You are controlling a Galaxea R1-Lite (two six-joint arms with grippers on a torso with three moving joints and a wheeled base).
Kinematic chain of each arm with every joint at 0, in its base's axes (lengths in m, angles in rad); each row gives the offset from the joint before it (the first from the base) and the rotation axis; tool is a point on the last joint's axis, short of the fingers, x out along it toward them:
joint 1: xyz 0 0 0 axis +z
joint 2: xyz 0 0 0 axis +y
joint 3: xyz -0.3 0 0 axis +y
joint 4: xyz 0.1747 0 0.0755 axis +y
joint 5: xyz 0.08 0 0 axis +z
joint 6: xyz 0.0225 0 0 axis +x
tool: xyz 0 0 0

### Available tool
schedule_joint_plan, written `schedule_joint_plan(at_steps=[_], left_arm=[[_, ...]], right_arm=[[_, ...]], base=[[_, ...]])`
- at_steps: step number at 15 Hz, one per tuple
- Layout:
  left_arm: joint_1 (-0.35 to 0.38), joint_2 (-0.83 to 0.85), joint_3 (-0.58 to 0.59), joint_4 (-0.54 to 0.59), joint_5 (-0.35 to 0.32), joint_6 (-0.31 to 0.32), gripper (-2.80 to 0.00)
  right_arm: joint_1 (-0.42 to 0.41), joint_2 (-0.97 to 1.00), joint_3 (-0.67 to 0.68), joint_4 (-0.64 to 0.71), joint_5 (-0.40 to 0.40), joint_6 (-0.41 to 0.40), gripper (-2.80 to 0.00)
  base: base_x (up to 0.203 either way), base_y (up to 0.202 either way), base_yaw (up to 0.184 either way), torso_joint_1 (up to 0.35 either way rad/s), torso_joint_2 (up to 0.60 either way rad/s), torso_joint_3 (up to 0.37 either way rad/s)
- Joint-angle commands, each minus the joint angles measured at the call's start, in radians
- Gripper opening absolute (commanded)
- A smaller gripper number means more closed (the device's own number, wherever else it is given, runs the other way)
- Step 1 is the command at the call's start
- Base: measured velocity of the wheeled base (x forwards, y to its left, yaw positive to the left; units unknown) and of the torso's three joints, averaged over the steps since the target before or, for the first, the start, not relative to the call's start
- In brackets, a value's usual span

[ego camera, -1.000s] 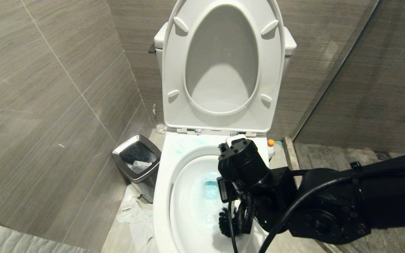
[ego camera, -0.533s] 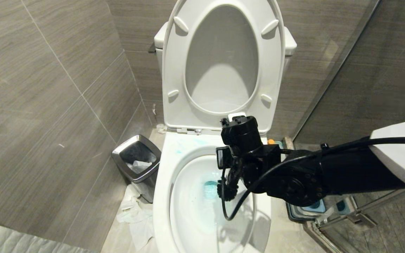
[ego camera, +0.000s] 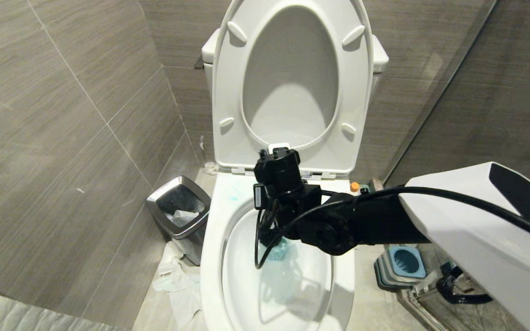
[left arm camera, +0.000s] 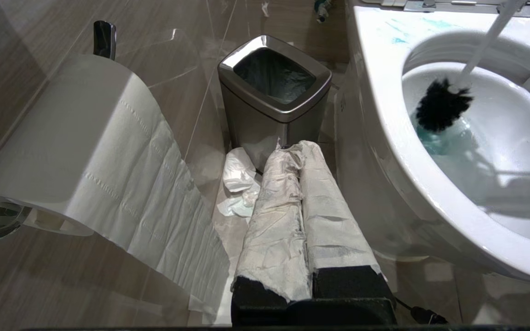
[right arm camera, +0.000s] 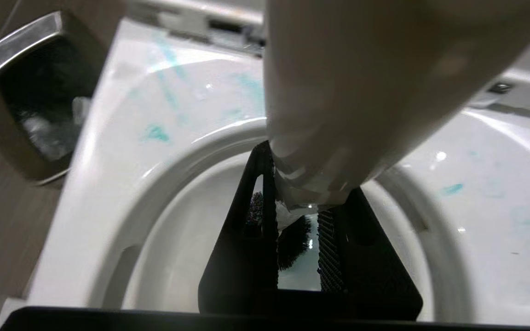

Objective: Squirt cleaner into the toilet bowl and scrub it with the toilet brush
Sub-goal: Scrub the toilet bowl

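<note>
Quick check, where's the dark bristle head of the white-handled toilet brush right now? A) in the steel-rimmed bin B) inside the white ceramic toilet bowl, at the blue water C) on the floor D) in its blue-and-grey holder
B: the left wrist view shows the dark bristle head down inside the white ceramic toilet bowl, over blue-tinted water.

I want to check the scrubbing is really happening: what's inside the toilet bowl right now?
Inside the toilet bowl the toilet brush has its dark head at the blue cleaner pooled at the bottom. In the head view, the right gripper gripping the handle covers most of this.
</note>
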Motion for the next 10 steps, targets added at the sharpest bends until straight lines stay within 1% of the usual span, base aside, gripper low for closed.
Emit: schedule_joint_plan(at_steps=[1,3,5,8,10], left_arm=[[0.0,0.001,0.008,-0.001,0.001,0.0,-2.8],[0.0,0.001,0.008,-0.001,0.001,0.0,-2.8],[0.0,0.001,0.008,-0.001,0.001,0.0,-2.8],[0.0,0.001,0.008,-0.001,0.001,0.0,-2.8],[0.0,0.001,0.008,-0.001,0.001,0.0,-2.8]], right_arm=[[0.03,0.032,-0.009,-0.003,-0.002,0.002,-2.8],[0.074,0.015,0.009,-0.004,-0.003,0.008,-2.8],[0.109,-0.036,0.074,-0.004,-0.003,0.009,-2.8],[0.129,-0.124,0.225,-0.01,-0.005,0.016,-2.8],[0.132,-0.197,0.34,-0.012,-0.008,0.037,-2.8]], base=[[0.0,0.0,0.0,0.0,0.0,0.0],[0.0,0.0,0.0,0.0,0.0,0.0],[0.0,0.0,0.0,0.0,0.0,0.0],[0.0,0.0,0.0,0.0,0.0,0.0],[0.0,0.0,0.0,0.0,0.0,0.0]])
